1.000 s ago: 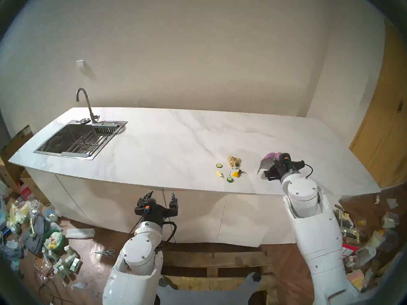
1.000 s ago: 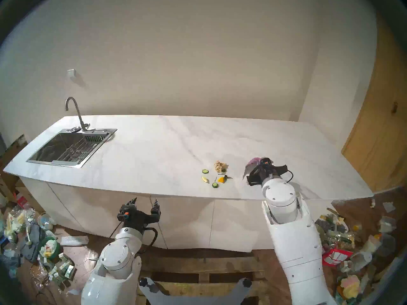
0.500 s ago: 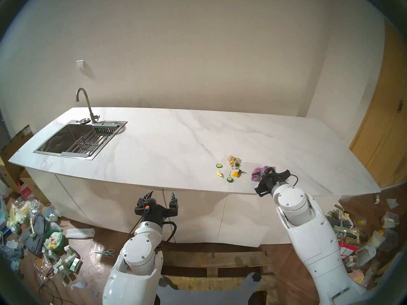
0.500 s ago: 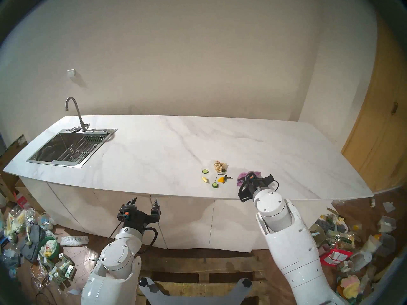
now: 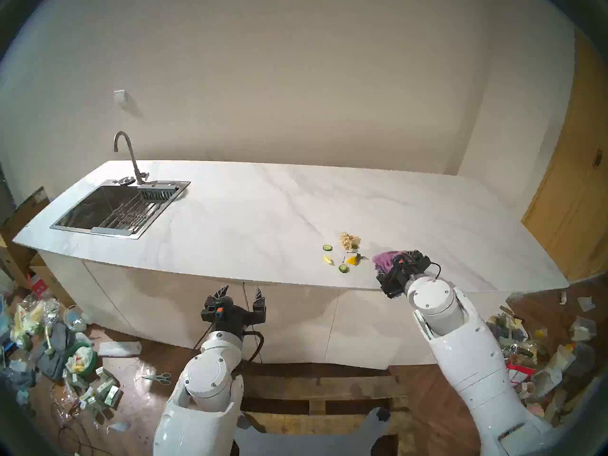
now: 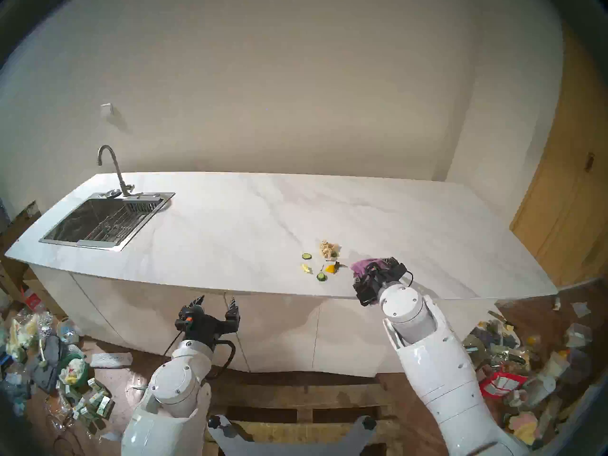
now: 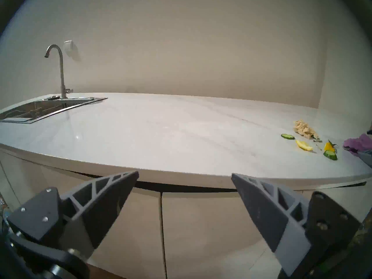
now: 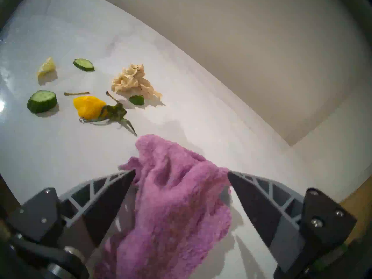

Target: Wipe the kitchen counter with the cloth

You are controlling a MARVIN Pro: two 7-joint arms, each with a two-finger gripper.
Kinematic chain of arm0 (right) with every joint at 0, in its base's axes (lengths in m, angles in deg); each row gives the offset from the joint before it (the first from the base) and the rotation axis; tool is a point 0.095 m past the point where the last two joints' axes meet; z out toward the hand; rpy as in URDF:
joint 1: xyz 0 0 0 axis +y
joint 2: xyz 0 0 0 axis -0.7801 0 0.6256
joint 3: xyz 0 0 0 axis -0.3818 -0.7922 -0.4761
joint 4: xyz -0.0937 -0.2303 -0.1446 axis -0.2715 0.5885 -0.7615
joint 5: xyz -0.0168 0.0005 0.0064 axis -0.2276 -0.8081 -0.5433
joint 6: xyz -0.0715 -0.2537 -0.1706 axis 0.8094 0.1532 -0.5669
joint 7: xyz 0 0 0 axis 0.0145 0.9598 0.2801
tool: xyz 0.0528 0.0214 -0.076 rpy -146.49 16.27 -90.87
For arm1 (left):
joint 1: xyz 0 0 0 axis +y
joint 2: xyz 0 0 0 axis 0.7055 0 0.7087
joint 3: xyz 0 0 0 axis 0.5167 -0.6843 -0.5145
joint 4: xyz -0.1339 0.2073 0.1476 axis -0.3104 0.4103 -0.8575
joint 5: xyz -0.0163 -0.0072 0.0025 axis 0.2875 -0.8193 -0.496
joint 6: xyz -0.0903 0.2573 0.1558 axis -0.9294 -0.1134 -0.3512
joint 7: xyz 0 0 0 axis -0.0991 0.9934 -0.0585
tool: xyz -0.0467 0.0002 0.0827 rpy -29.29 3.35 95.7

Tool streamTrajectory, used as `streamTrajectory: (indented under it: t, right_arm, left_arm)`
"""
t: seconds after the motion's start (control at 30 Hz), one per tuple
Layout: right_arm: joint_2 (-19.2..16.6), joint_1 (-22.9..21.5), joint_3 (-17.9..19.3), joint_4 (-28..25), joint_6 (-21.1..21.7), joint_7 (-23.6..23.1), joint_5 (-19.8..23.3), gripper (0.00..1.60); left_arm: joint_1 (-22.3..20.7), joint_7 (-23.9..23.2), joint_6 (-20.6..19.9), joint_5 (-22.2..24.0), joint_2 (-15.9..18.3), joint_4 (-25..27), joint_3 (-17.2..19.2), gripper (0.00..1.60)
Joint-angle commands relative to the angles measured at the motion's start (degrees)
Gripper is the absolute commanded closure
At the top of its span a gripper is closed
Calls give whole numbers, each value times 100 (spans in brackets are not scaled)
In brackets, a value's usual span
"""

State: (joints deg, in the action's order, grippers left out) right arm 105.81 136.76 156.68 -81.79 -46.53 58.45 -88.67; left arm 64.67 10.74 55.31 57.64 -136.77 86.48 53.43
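The white marble-look kitchen counter [image 5: 246,221] fills the middle of the head views. The purple fluffy cloth [image 5: 383,258] lies bunched on it near the front right edge, just right of the food scraps. My right gripper [image 5: 391,263] is low over the cloth. In the right wrist view its fingers [image 8: 112,194] stand wide apart, with the cloth [image 8: 171,192] draped between them onto the counter [image 8: 60,151]. My left gripper [image 5: 242,290] is open and empty, in front of the counter's front edge. The cloth also shows in the left wrist view [image 7: 358,143].
Food scraps [image 5: 345,253] lie left of the cloth: a beige heap [image 8: 132,81], cucumber slices [image 8: 42,101], a yellow piece [image 8: 88,107]. A steel sink [image 5: 98,208] and faucet [image 5: 126,149] are at the far left. Rubbish litters the floor on both sides [image 5: 65,356].
My right gripper carried the cloth down, left and toward the front edge, from hanging above the counter to resting on it, and turned its wrist. The left arm has not moved.
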Motion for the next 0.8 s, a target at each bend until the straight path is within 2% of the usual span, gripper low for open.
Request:
streamTrajectory:
  t: [0.0, 0.03, 0.1, 0.13, 0.23, 0.3, 0.47, 0.77]
  right_arm:
    - [-641, -38, 331, -561, -70, -677, 140, 0]
    - [-796, -19, 367, -646, -55, -891, 195, 0]
    - [-809, 7, 544, -750, -7, -1013, 269, 0]
    - [-900, -21, 600, -804, 114, -1160, 494, 0]
    - [-536, -261, 906, -692, 585, -1509, 1039, 0]
    - [-402, -454, 974, -448, 760, -1731, 1146, 0]
    - [-163, -801, 940, -27, 1252, -1947, 1477, 0]
    - [90, -1285, 647, 129, 2135, -1919, 1501, 0]
  left_arm:
    - [-39, -15, 33, 4, 3, 127, -8, 0]
    - [-41, -14, 33, 4, 3, 125, -8, 0]
    - [-43, -12, 34, 4, 3, 121, -8, 0]
    - [-43, -12, 34, 4, 3, 121, -8, 0]
    - [-46, -9, 35, 3, 2, 114, -9, 0]
    - [-45, -10, 36, 3, 2, 116, -9, 0]
    - [-45, -9, 36, 4, 3, 118, -9, 0]
    - [-43, -9, 37, 5, 4, 122, -10, 0]
